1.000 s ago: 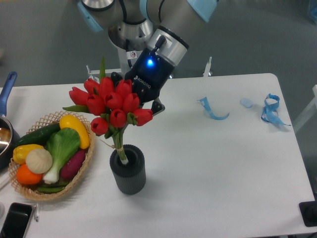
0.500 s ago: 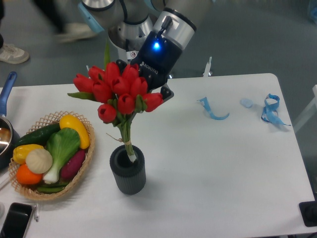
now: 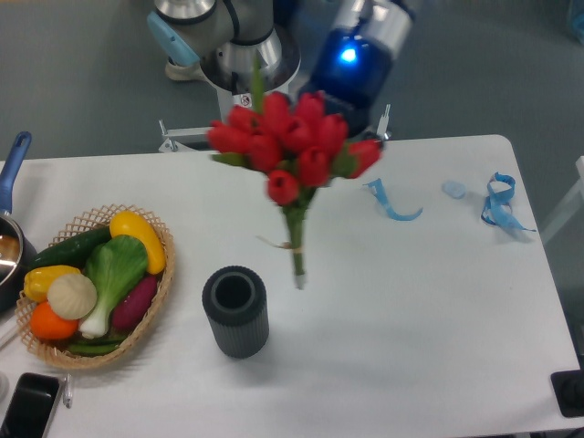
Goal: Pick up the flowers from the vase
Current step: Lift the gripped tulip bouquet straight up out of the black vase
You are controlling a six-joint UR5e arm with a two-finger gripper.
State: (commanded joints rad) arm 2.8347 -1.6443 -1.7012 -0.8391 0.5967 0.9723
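The flowers [image 3: 292, 146], a bunch of red tulips with tied green stems, hang in the air, clear of the vase and to its upper right. Their stem ends [image 3: 298, 274] float above the white table. My gripper [image 3: 345, 114] is behind the blooms, shut on the flowers; its fingers are hidden by the tulips. A blue light glows on the gripper body. The vase [image 3: 235, 311], dark grey and ribbed, stands upright and empty near the table's front.
A wicker basket [image 3: 155, 310] of vegetables sits at the left. A pot with a blue handle [image 3: 11, 169] is at the far left edge, a black phone [image 3: 27, 406] at the front left corner. Blue ribbon scraps [image 3: 392, 203] [image 3: 497, 203] lie at the right.
My gripper has risen and swung right with the flowers. The stems have come fully out of the vase, which stays in place.
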